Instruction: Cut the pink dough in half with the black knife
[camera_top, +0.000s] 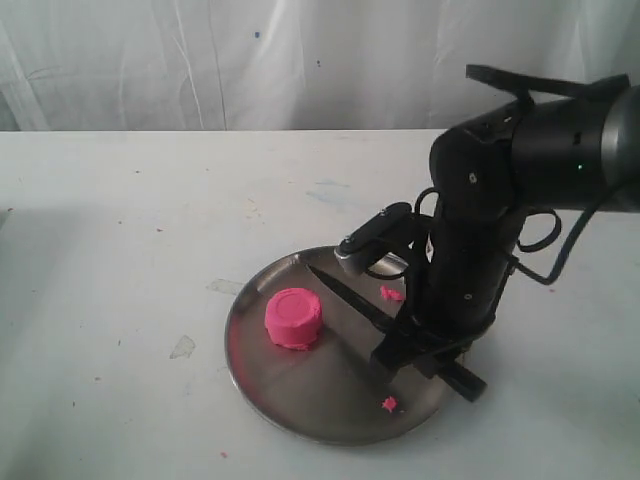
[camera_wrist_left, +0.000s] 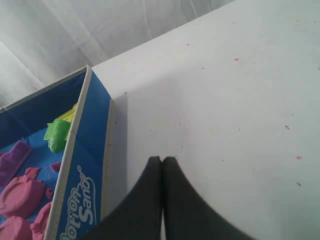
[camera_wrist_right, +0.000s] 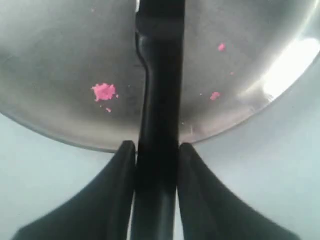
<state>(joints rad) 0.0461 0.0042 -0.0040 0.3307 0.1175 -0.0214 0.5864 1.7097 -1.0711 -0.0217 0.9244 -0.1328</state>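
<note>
The pink dough (camera_top: 293, 318), a short round puck with a ringed top, sits whole on the left part of the steel plate (camera_top: 290, 405). The black knife (camera_top: 350, 294) lies across the plate, blade tip pointing up-left, handle over the plate's right rim. My right gripper (camera_top: 425, 345) is shut on the knife's handle (camera_wrist_right: 159, 120), both fingers pressed against its sides at the plate's edge. The dough is out of the right wrist view. My left gripper (camera_wrist_left: 162, 159) is shut with nothing between its fingers, above bare table, and does not show in the exterior view.
Small pink crumbs (camera_top: 390, 293) (camera_top: 389, 404) lie on the plate, also crumbs (camera_wrist_right: 104, 92) beside the handle. A blue sand box (camera_wrist_left: 80, 165) with pink and green moulded shapes stands next to the left gripper. White table all round, white curtain behind.
</note>
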